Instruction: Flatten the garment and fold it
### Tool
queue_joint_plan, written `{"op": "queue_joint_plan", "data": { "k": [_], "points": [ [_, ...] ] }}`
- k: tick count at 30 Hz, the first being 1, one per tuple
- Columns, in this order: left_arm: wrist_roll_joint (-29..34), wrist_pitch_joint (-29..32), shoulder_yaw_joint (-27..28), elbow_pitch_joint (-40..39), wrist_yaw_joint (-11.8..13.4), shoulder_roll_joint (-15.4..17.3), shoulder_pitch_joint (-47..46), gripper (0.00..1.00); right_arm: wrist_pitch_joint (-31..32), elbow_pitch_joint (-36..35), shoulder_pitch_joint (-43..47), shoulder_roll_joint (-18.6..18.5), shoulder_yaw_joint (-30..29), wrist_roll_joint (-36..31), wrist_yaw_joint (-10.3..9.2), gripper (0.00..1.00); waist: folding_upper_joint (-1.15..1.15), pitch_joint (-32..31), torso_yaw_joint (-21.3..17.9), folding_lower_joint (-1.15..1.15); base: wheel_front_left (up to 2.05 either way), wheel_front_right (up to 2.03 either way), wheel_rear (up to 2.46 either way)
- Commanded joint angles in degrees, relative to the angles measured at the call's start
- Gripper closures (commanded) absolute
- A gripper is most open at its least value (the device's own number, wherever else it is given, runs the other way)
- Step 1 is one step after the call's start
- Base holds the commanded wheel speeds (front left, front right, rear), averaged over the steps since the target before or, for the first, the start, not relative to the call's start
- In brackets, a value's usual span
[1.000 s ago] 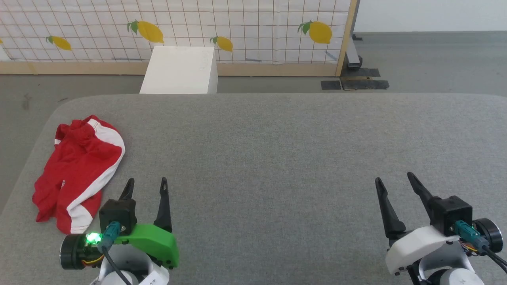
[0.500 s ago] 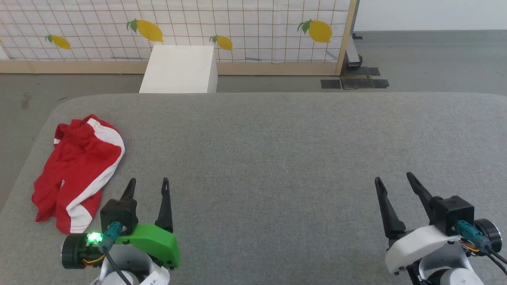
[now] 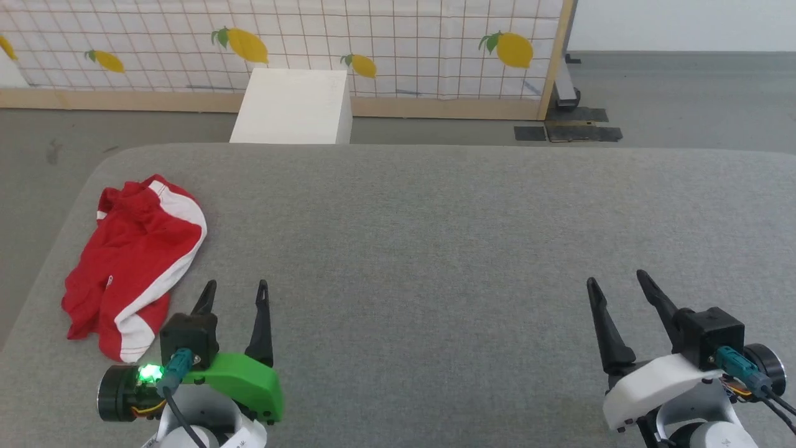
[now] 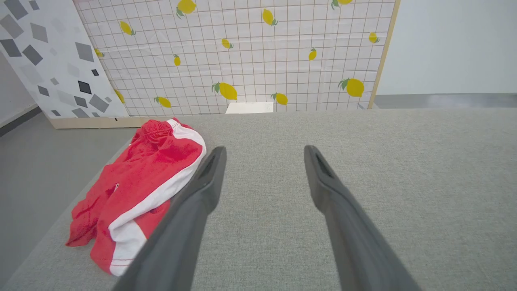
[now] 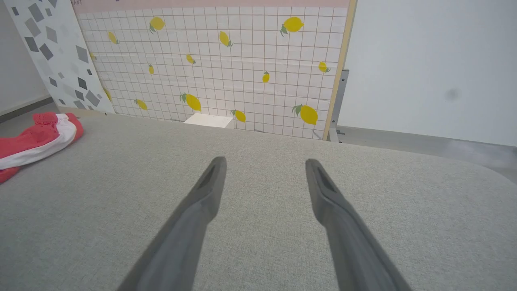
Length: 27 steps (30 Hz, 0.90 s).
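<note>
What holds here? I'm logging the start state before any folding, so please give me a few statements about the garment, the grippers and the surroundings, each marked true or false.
1. The red soft-fabric shorts with white side stripes lie near the left edge of the grey fabric-covered table. True.
2. The left gripper is shut on the shorts. False: it is open and holds nothing.
3. The right gripper is open over bare table, far from the shorts. True.
4. The shorts are spread flat. False: they lie bunched and folded over themselves.
5. The white box stands on the table. False: it stands on the grey floor beyond the table's far edge.
</note>
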Motion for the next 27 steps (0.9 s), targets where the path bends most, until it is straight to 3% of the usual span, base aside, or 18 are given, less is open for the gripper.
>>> {"op": "queue_joint_plan", "data": {
  "k": [1, 27],
  "points": [
    [-0.32, 0.15, -0.01, 0.12, 0.28, 0.56, 0.33, 0.0, 0.11, -0.33, 0.13, 0.1, 0.18, 0.52, -0.04, 0.0, 0.0, 0.06, 0.72, 0.0, 0.0, 0.0, 0.0],
    [-0.69, 1.06, -1.58, 1.45, 1.63, 2.38, -0.35, 0.0, 1.03, -2.54, 3.3, -0.06, 2.27, 2.06, -0.06, 0.0, 0.0, -0.23, 13.65, 0.0, 0.0, 0.0, 0.0]
  ]
}}
